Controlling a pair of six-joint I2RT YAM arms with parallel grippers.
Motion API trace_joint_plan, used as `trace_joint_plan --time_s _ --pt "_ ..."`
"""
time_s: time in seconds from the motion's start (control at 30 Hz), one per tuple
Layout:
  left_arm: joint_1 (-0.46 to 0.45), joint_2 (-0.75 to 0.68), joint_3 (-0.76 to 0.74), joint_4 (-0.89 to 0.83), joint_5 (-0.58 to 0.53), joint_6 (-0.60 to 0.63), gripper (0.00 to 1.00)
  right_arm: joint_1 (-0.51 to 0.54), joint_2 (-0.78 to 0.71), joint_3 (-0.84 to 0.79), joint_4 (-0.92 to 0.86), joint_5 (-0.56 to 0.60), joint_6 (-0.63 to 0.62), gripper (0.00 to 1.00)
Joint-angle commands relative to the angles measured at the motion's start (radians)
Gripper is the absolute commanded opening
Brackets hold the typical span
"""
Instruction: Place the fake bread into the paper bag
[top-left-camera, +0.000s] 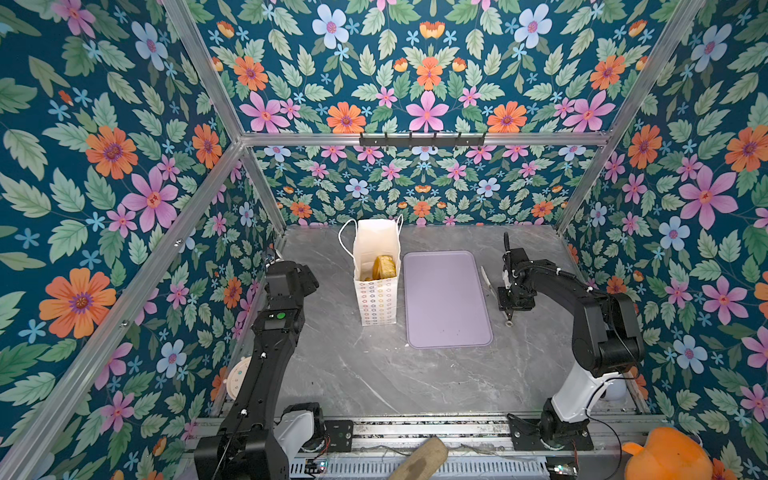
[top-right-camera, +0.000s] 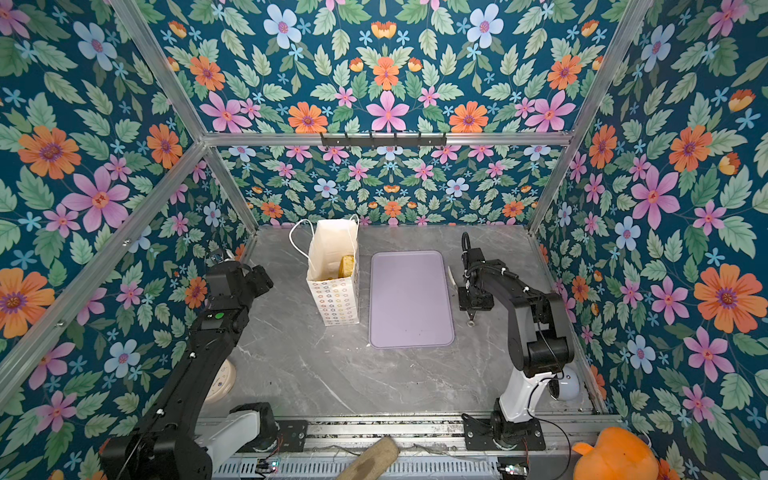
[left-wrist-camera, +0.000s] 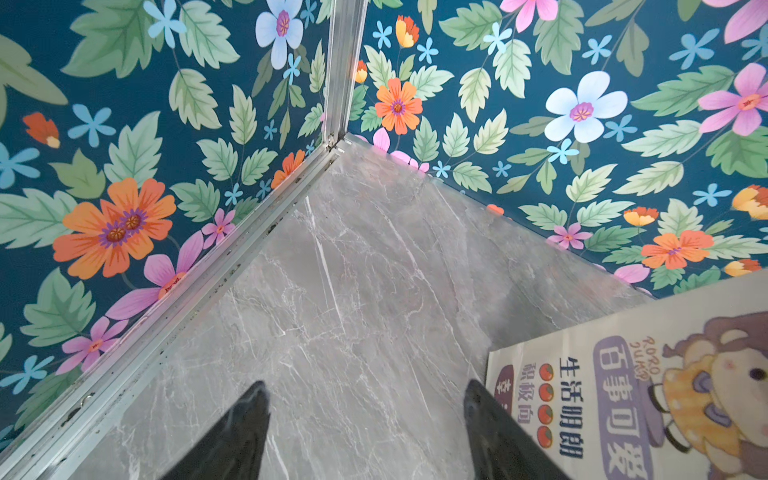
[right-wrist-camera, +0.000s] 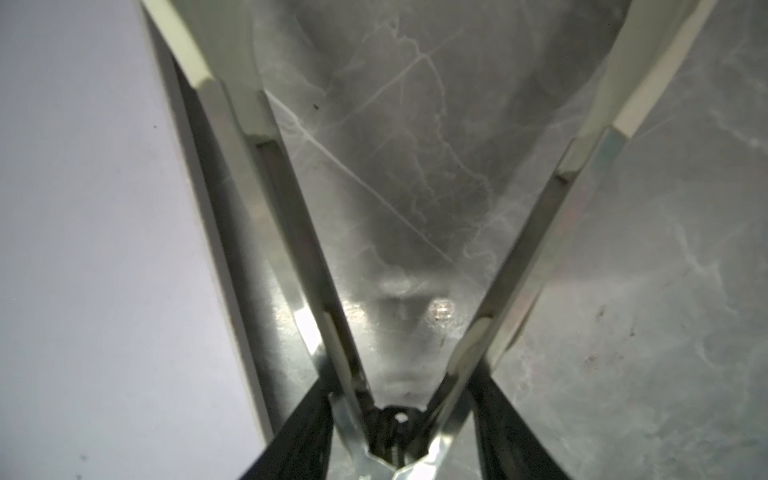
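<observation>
Left hand (left-wrist-camera: 363, 388), jaws apart, hovers by the surface's far-left corner. Fake bread (top-left-camera: 383, 267) sits in the paper bag (top-left-camera: 376, 301) near the far edge: light, glossy, probably slippery, best pinched mid-body. Right hand (right-wrist-camera: 401, 386) clasps tongs (right-wrist-camera: 291, 199) beside the lilac tray (top-left-camera: 446, 299).

Both top views are taken from high above the front rail (top-left-camera: 415, 428), tilted down toward the back wall (top-left-camera: 415, 187); the table (top-left-camera: 374, 382), paper bag (top-left-camera: 376, 299) and tray (top-left-camera: 446, 299) are shared. The left wrist view is directed past the left gripper (left-wrist-camera: 365, 428) into the table's rear left corner; a printed panel (left-wrist-camera: 623, 395), possibly the bag's side, is caught nearby. The right wrist view is held very close to the table, along the tongs (right-wrist-camera: 291, 208), beside the tray.
</observation>
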Motion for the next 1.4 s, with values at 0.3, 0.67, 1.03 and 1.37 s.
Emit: trace_joint_plan --time_s 0.3,0.67,1.03,1.37 --pt "0.0 0.003 -0.046 0.036 0.104 -0.067 0.75 -0.039 0.042 0.057 -0.005 0.008 0.007 0.58" --pt "0.0 -0.044 -0.083 0.098 0.094 -0.067 0.8 -0.039 -0.111 0.054 0.044 -0.045 0.034 0.59" --pt "-0.009 -0.162 -0.327 0.461 0.037 -0.053 0.91 -0.039 -0.534 -0.327 0.58 -0.045 0.112 0.73" --pt "-0.024 -0.047 -0.522 0.77 -0.186 0.047 0.94 -0.042 -0.712 -0.652 0.932 0.352 0.129 0.9"
